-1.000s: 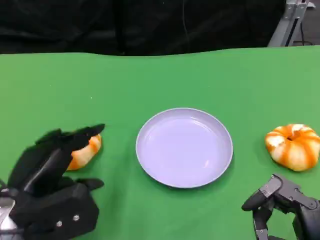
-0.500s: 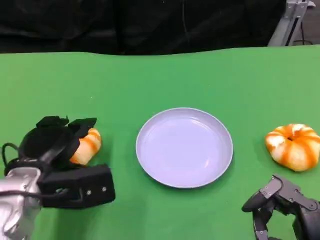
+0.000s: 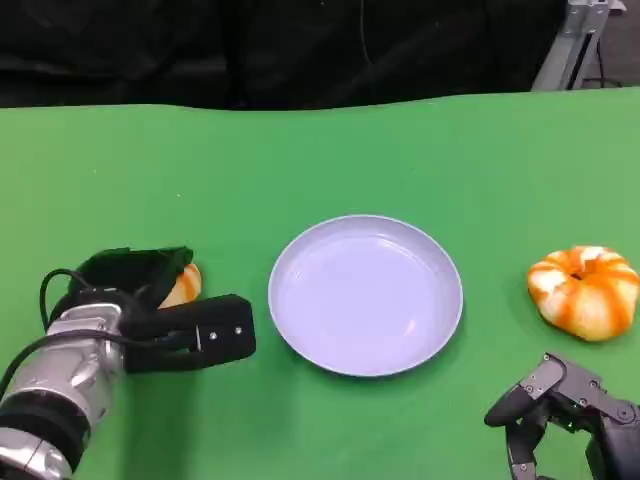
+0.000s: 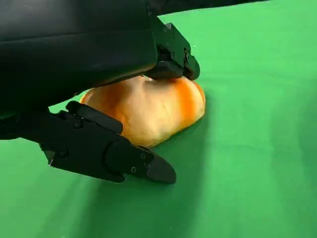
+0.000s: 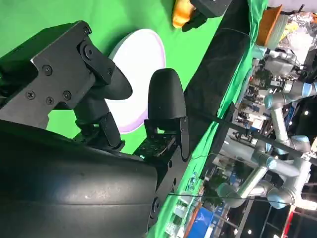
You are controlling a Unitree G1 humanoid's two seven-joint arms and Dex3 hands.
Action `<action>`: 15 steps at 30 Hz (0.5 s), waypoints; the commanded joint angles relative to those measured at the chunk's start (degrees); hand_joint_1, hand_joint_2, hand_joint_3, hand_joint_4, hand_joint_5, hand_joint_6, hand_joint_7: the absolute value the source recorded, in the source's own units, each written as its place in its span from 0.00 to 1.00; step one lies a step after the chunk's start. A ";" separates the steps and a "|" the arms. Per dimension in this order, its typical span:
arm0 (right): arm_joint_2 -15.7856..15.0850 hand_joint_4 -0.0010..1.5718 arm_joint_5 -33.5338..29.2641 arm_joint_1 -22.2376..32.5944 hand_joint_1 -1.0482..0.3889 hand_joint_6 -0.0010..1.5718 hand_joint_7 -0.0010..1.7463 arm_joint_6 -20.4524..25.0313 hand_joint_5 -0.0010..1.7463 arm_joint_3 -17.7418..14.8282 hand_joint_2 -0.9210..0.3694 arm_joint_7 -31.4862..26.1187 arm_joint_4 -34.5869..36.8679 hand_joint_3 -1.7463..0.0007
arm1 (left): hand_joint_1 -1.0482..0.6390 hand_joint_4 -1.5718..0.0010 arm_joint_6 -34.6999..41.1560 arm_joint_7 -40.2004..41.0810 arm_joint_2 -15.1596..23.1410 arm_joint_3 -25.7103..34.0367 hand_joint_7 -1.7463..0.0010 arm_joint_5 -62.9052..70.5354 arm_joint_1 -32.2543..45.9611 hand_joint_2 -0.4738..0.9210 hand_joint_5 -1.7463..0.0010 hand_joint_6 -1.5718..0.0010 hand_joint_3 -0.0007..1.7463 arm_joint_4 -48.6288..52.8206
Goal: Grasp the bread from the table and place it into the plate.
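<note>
A golden bread roll (image 3: 184,285) lies on the green table, left of the pale lilac plate (image 3: 365,296). My left hand (image 3: 150,305) covers it from the near side. In the left wrist view its fingers (image 4: 171,59) touch the top of the roll (image 4: 148,106), while the thumb (image 4: 109,156) lies low along the roll's near side. The roll still rests on the cloth. My right hand (image 3: 560,410) hangs at the near right edge, fingers apart, holding nothing. The right wrist view shows the plate (image 5: 138,64) and the roll (image 5: 181,14) beyond it.
A second, orange-striped round bread (image 3: 585,292) sits right of the plate, just ahead of my right hand. The table's far edge (image 3: 320,105) meets a black backdrop. In the right wrist view, other robot arms (image 5: 277,124) stand beyond the table.
My left hand has moved forward and lowered over the roll, the forearm coming into view behind it. Plate, striped bread and right hand have stayed put.
</note>
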 commanded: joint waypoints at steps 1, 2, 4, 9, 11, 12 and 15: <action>-0.25 0.51 0.49 0.39 0.79 0.46 0.77 -0.08 0.98 -0.16 0.40 -0.16 -0.96 0.26 | 0.53 0.46 -9.38 13.49 0.59 -0.52 0.94 -1.25 1.74 0.99 0.17 0.30 0.01 3.90; -0.27 0.51 0.47 0.42 0.79 0.47 0.77 0.02 0.98 -0.17 0.39 -0.14 -1.03 0.26 | 0.54 0.43 -11.32 16.20 0.87 -1.10 0.93 -0.88 2.07 0.99 0.09 0.25 0.01 3.92; -0.35 0.51 0.27 0.41 0.79 0.46 0.77 -0.01 0.98 -0.24 0.39 -0.20 -1.01 0.26 | 0.55 0.40 -13.78 19.17 1.41 -1.98 0.89 -0.60 2.49 1.00 0.02 0.17 0.03 3.46; -0.39 0.51 0.13 0.37 0.79 0.47 0.77 0.15 0.97 -0.30 0.40 -0.20 -1.07 0.26 | 0.54 0.45 -15.65 22.99 3.01 -2.92 0.58 -0.19 4.00 0.85 0.00 0.34 0.30 -0.98; -0.30 0.51 0.27 0.31 0.78 0.47 0.77 0.38 0.97 -0.27 0.39 -0.15 -1.09 0.27 | 0.56 0.45 -16.25 25.09 3.59 -2.87 0.61 -0.06 4.88 0.79 0.03 0.32 0.35 -3.12; -0.26 0.51 0.31 0.25 0.79 0.47 0.77 0.40 0.97 -0.28 0.39 -0.18 -1.04 0.27 | 0.57 0.45 -16.43 26.14 3.85 -2.76 0.63 0.04 5.40 0.76 0.03 0.31 0.39 -4.42; -0.20 0.51 0.40 0.09 0.79 0.47 0.77 0.33 0.97 -0.36 0.39 -0.27 -0.86 0.27 | 0.57 0.45 -16.96 28.17 4.27 -2.02 0.59 -0.24 6.90 0.67 0.01 0.32 0.55 -8.63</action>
